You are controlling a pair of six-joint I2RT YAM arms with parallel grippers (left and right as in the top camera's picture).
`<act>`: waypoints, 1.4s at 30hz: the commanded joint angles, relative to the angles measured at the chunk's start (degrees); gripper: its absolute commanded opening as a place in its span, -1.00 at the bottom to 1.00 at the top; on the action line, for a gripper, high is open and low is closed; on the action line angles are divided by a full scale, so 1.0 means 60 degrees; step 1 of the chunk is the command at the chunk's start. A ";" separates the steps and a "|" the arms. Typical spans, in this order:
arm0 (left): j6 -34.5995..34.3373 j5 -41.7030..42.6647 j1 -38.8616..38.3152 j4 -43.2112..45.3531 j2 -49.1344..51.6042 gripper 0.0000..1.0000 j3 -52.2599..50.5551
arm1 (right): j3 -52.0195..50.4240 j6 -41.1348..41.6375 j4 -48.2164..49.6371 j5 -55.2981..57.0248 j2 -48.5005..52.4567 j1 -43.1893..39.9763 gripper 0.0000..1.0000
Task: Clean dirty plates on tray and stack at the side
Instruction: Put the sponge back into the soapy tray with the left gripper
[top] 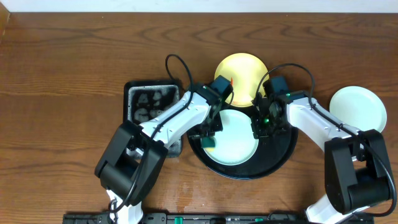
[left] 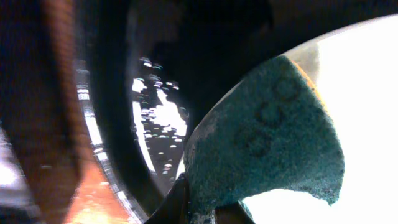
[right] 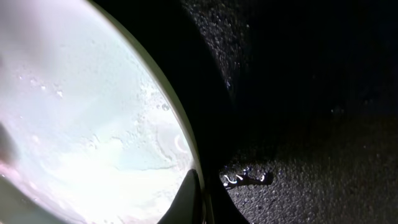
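The mint-green plate (top: pixel 236 142) on the round black tray (top: pixel 281 155) lies between the 2 grippers: the left gripper (top: pixel 210 137) clamps a teal sponge (left: pixel 267 140) against it, and the right gripper (top: pixel 260 129) pinches its rim.

1. A brown wooden table (top: pixel 62 93) is seen, grain running across.
2. A rectangular tray (top: pixel 149 102), black, is set on it, glistening wet inside.
3. A teal sponge (left: pixel 267 143) is caught close up, orange-backed.
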 commanded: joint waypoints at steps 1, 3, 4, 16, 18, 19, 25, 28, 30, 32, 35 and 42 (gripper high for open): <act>0.0270 -0.1847 0.0186 -0.0339 -0.0579 -0.85 0.0350 | -0.0087 -0.0025 -0.0073 0.0747 0.0189 -0.0058 -0.98; 0.0372 -0.1698 0.0186 -0.0375 -0.0922 -0.85 0.0353 | -0.0087 -0.0025 -0.0076 0.0747 0.0189 -0.0058 -0.98; 0.0532 -0.1570 0.0186 -0.0375 -0.1111 -0.85 0.0353 | -0.0087 -0.0025 -0.0080 0.0747 0.0189 -0.0058 -0.97; 0.1996 -0.1741 0.2535 -0.1472 -0.3537 -0.85 0.0135 | -0.0087 -0.0025 -0.0069 0.0747 0.0189 -0.0058 -0.98; 0.2244 -0.1738 0.3100 -0.1326 -0.3479 -0.85 -0.0259 | -0.0087 -0.0029 -0.0069 0.0747 0.0189 -0.0058 -0.98; 0.2375 -0.1719 0.3326 -0.1180 -0.3442 -0.85 -0.0510 | -0.0087 -0.0029 -0.0069 0.0747 0.0189 -0.0058 -0.98; 0.3016 -0.0656 0.4273 0.0426 -0.3351 -0.53 -0.2273 | -0.0087 -0.0025 -0.0076 0.0743 0.0189 -0.0058 -0.98; 0.3016 -0.0656 0.4499 0.0568 -0.3362 -0.36 -0.2328 | -0.0087 -0.0029 -0.0051 0.0739 0.0189 -0.0055 -0.97; 0.3020 -0.0641 0.4605 0.0532 -0.3450 -0.33 -0.2197 | -0.0087 -0.0029 0.0029 0.0743 0.0189 -0.0055 -0.97; 0.3031 -0.0466 0.4637 0.0415 -0.3606 -0.26 -0.1996 | -0.0087 -0.0029 0.0138 0.0743 0.0189 -0.0055 -0.98; 0.3060 0.0211 0.4634 0.0244 -0.4073 -0.11 -0.1672 | -0.0084 -0.0029 0.0361 0.0707 0.0171 -0.0055 -0.98; 0.3056 0.0871 0.4634 -0.0164 -0.6502 0.23 -0.1362 | 0.0273 -0.0149 0.0510 0.0678 -0.0827 -0.0047 -0.98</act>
